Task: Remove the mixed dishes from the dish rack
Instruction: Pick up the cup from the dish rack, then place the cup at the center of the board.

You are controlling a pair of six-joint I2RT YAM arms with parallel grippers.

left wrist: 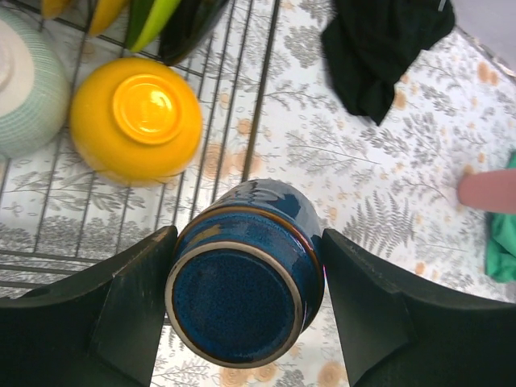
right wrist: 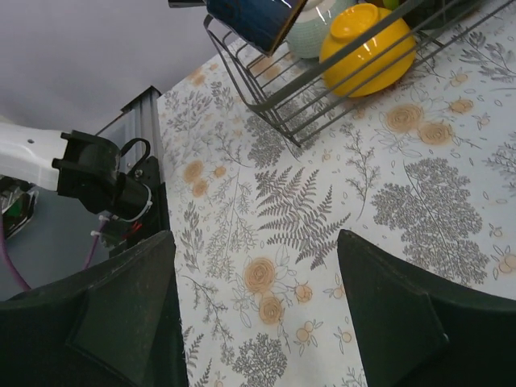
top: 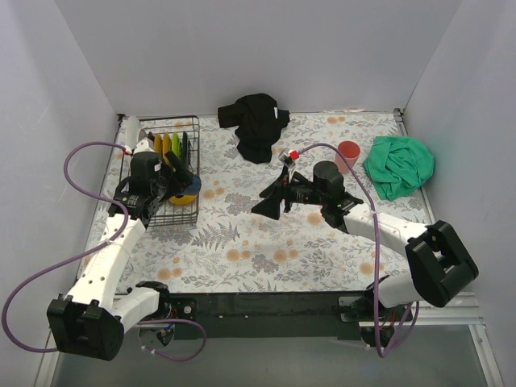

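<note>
Mug (left wrist: 250,242) is clamped in left end effector (left wrist: 246,310) above rack (left wrist: 242,97), presumably for carrying out; right end effector (right wrist: 254,322) is held apart, empty.

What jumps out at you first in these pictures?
The left pincer grips a dark blue mug over the edge of the rack. Next comes the bright yellow bowl, upside down inside the rack. Then the green cloth, crumpled at the far right.

We see bright, soft light from above. Shadows faint on table (top: 242,242). Left wrist view: we see yellow bowl (left wrist: 135,119) bit fuzzy, pink cup (left wrist: 488,191) very fuzzy at edge, small shine on dark blue mug (left wrist: 242,310) rim.
</note>
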